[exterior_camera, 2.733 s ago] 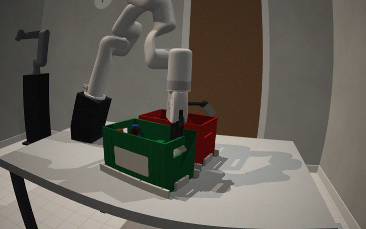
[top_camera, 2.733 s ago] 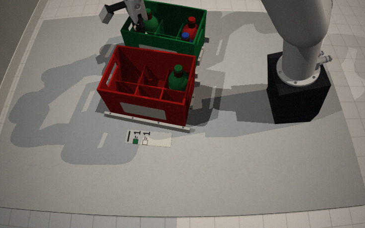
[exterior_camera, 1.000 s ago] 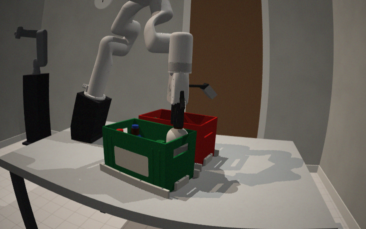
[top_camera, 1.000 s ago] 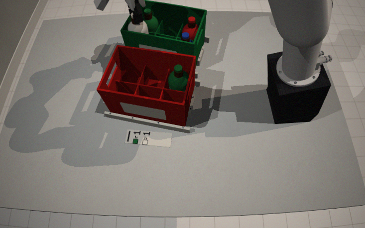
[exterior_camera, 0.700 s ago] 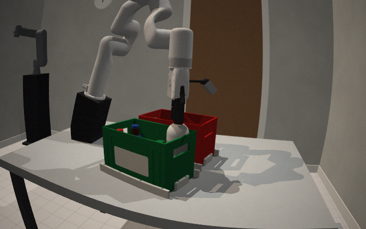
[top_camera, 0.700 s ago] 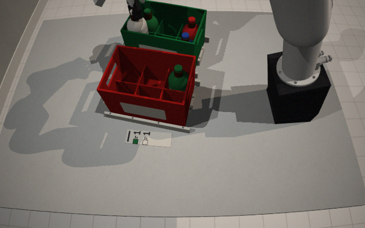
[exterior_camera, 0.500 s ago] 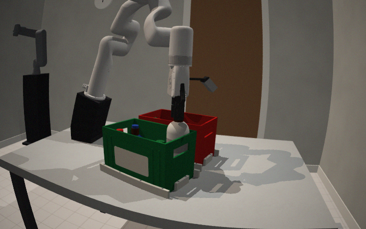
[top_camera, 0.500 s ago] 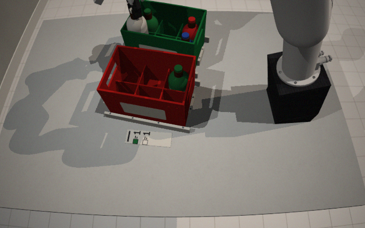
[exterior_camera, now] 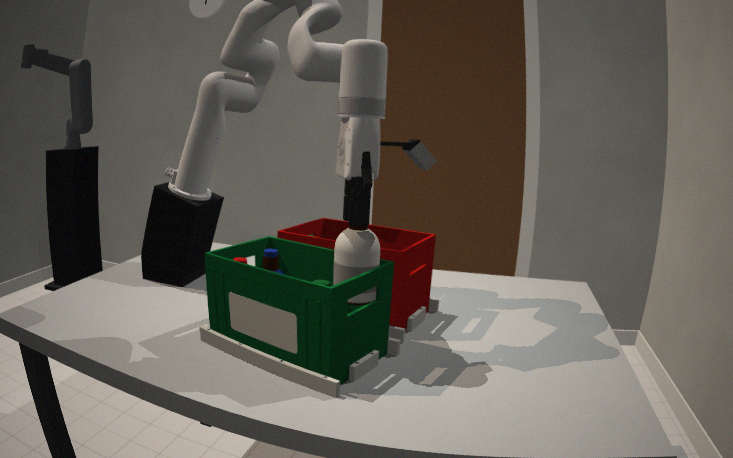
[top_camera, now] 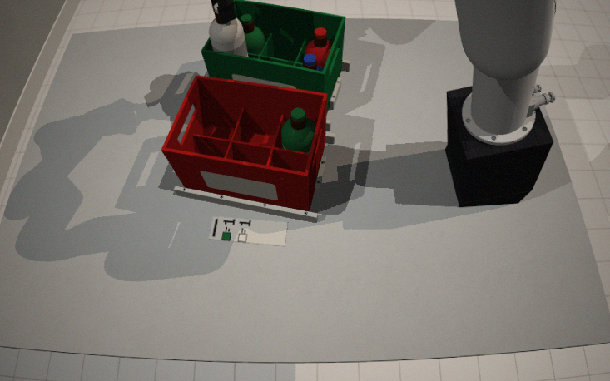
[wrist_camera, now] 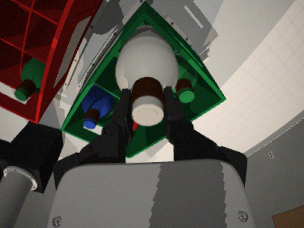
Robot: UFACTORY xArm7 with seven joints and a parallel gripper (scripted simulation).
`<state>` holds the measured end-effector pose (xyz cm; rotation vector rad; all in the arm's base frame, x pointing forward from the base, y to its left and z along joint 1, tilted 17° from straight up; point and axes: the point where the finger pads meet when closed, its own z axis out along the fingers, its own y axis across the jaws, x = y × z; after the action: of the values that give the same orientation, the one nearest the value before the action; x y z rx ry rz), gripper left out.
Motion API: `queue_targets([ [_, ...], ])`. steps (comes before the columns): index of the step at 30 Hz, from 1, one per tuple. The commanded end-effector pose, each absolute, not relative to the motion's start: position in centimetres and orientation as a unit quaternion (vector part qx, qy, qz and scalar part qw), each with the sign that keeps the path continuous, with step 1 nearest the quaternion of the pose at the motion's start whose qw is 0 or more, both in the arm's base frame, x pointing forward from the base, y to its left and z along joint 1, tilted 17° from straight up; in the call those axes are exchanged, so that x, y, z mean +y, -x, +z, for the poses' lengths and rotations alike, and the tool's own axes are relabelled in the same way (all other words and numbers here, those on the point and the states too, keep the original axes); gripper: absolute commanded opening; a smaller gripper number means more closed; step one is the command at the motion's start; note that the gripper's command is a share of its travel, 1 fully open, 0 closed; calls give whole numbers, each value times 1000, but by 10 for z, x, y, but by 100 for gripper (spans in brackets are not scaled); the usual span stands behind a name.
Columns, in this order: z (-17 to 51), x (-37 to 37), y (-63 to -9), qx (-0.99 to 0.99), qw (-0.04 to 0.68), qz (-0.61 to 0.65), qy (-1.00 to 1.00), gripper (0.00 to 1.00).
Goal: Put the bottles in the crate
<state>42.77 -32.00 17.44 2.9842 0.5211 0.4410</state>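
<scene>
My gripper point(top_camera: 224, 12) is shut on the neck of a white bottle point(top_camera: 226, 38) and holds it upright, partly raised out of a corner cell of the green crate point(top_camera: 275, 49). The white bottle also shows in the exterior view point(exterior_camera: 356, 259) and the wrist view point(wrist_camera: 147, 69). A green bottle point(top_camera: 251, 35), a red bottle point(top_camera: 319, 46) and a blue bottle point(top_camera: 309, 61) stand in the green crate. The red crate point(top_camera: 245, 141) holds one green bottle point(top_camera: 298, 130) upright in a back cell. The pick list point(top_camera: 248, 230) lies in front of the red crate and shows a green square and a white square, each with a 1.
The arm's black base point(top_camera: 496, 146) stands right of the crates. White rails point(top_camera: 245, 203) lie along the crate feet. A second black stand point(exterior_camera: 72, 210) is beyond the table.
</scene>
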Motion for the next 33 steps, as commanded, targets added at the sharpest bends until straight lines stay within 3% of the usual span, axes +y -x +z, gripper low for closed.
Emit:
queue_targets([
  [1, 182, -321, -426, 170, 42, 145, -974, 0],
  [33, 227, -319, -413, 170, 42, 145, -974, 0],
])
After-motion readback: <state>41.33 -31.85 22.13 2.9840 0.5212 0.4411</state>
